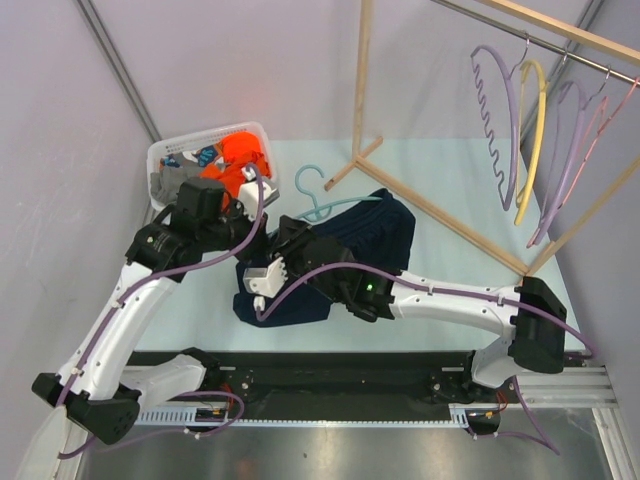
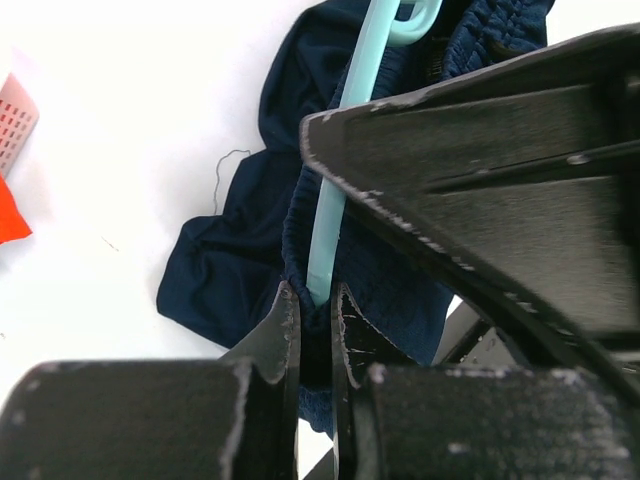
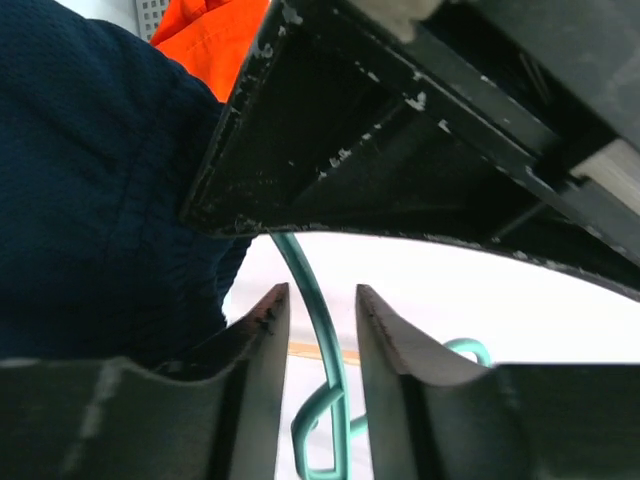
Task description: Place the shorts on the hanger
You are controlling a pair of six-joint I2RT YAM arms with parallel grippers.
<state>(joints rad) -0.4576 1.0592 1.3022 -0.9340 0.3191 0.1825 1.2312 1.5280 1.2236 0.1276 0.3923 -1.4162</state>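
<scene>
Left arm [image 1: 130,300]: rises from the near-left base, elbow bent, wrist turned right above the shorts' [image 1: 385,235] left edge.
Left fingers [image 2: 290,335]: narrow, pinched on the end of the hanger [image 1: 318,195], navy fabric bunched around it.
Right arm [image 1: 450,300]: stretched left, well above the desk [image 1: 450,250].
Right fingers [image 3: 262,325]: partly apart, straddling the hanger's thin rod, a gap on each side.
Shorts: held up over mid-desk, the hanger's hook poking out at their far-left edge.

Wooden rack [image 1: 362,90]: one. On its rail: two purple hangers [image 1: 497,110], one yellow hanger [image 1: 537,130], one pink hanger [image 1: 598,135]. Left of rack: one teal hanger [image 1: 318,200], one navy shorts [image 1: 385,232], one white basket [image 1: 200,145] holding one orange garment [image 1: 240,160], one grey garment [image 1: 175,185]. Robot arms [image 1: 130,300]: two.
</scene>
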